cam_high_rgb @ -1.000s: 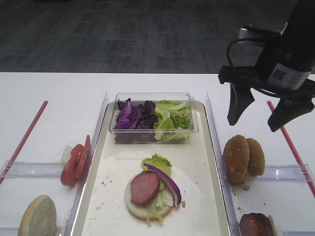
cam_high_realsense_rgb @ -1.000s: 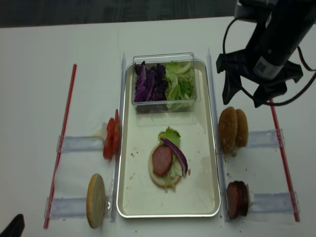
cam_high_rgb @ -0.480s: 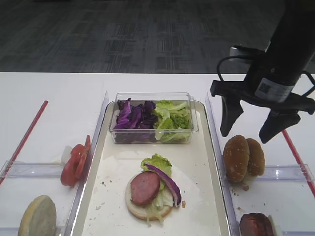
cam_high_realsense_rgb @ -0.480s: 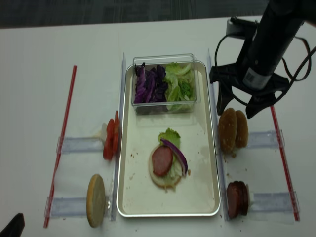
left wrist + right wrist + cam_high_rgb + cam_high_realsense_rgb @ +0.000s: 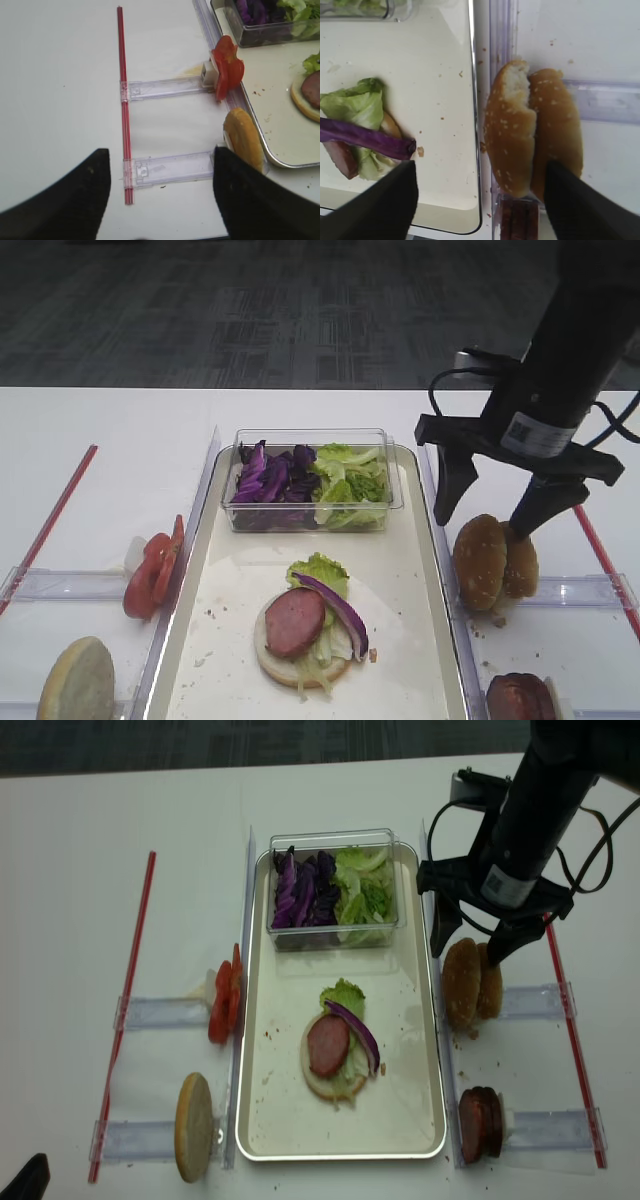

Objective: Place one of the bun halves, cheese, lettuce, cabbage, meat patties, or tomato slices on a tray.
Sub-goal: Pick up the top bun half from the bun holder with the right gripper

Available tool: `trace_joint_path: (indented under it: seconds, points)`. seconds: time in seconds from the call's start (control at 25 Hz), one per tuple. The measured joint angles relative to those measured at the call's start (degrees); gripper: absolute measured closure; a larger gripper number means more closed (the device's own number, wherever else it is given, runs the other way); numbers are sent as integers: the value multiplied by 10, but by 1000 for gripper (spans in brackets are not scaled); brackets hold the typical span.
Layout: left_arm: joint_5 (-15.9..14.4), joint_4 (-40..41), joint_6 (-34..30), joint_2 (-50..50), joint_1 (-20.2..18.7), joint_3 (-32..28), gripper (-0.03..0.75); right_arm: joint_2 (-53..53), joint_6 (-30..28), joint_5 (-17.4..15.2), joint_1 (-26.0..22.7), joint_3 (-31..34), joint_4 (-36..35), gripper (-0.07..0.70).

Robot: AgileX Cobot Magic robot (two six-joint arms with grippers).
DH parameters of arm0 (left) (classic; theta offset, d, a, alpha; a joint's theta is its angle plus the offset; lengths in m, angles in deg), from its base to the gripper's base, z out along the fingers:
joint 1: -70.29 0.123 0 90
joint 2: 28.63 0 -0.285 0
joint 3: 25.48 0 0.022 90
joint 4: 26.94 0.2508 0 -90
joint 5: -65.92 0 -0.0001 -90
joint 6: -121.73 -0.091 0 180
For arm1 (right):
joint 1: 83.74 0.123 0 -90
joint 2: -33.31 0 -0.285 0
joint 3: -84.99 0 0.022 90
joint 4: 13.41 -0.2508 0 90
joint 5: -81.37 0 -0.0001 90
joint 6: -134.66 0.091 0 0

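**Right gripper over the bun tops, nothing picked yet**

Right gripper [image 5: 485,498] hangs just above the 2 sesame bun tops [image 5: 493,562], jaws spread wide, 1 finger left of the pair, the other over the right bun top. No contact visible, nothing held.

Bun tops stand on edge in the clear rack [image 5: 530,1001] just right of the tray [image 5: 255,1120], touching each other. Domed faces point sideways, 1 toward the tray and 1 away. Long axis runs parallel to the tray's long side.

Done: the tray already has a bun base with patty [image 5: 294,621], lettuce [image 5: 318,571] and a purple cabbage strip [image 5: 340,610] stacked on it.

Left, my read: descend, close on 1 bun top, carry it to the stack.

Left gripper [image 5: 160,192]: the wrist view shows it, the realsense view just its tip, fingers apart, idle near the pale bun half [image 5: 241,139] left of the tray.
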Motion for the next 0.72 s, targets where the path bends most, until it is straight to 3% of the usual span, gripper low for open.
trace_joint_path:
  seconds: [0.72]
  points:
    - [0,0,0,0,0,0,293,22,-2,26,20,-1,-6,94]
